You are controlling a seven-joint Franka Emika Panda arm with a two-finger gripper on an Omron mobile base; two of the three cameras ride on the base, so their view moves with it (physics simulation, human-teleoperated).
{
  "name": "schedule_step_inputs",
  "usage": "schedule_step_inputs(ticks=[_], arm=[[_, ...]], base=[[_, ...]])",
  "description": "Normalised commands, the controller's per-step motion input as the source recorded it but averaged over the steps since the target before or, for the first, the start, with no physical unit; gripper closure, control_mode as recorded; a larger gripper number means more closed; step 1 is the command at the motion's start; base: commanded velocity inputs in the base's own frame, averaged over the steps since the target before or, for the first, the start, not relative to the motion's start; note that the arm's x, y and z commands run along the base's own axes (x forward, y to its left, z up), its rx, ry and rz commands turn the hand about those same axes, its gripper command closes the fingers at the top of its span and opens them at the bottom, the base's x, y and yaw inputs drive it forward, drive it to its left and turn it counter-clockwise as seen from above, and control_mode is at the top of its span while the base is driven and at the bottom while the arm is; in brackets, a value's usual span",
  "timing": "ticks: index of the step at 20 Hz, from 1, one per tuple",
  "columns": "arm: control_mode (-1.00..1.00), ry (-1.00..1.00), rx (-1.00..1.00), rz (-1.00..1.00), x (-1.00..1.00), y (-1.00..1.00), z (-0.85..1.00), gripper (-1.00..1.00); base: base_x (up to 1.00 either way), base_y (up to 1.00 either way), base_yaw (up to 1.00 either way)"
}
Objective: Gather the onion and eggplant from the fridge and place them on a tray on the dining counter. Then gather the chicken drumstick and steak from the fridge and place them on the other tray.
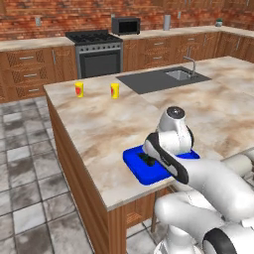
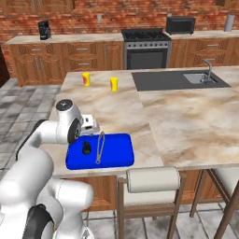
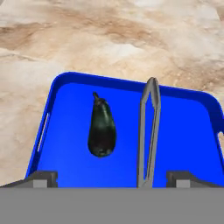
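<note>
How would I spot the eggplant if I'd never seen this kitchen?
Find the big marbled dining counter, then the bright blue tray at its near edge. The eggplant lies inside it: a small, glossy, near-black teardrop with a stem, beside thin grey metal tongs, which are long and pale.

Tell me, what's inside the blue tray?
Inside the blue rectangular tray lie a dark purple eggplant and grey metal tongs. Its near edge is visible too, and nothing more is there.
</note>
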Motion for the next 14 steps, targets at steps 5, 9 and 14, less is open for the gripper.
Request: schedule_step_inputs(ticks=[5, 9, 14], arm=[[-1.0, -0.1, 0.0, -0.05, -1.0, -0.18, 0.52, -1.0], [-1.0, -0.23, 0.0, -0.12, -1.0, -0.2, 0.3, -1.0], [-1.0, -0.09, 0.0, -0.02, -0.39, 0.03, 0.02, -1.0]], base=[[0.0, 0.0, 0.0], [0.0, 0.0, 0.0], [0.0, 0.0, 0.0]])
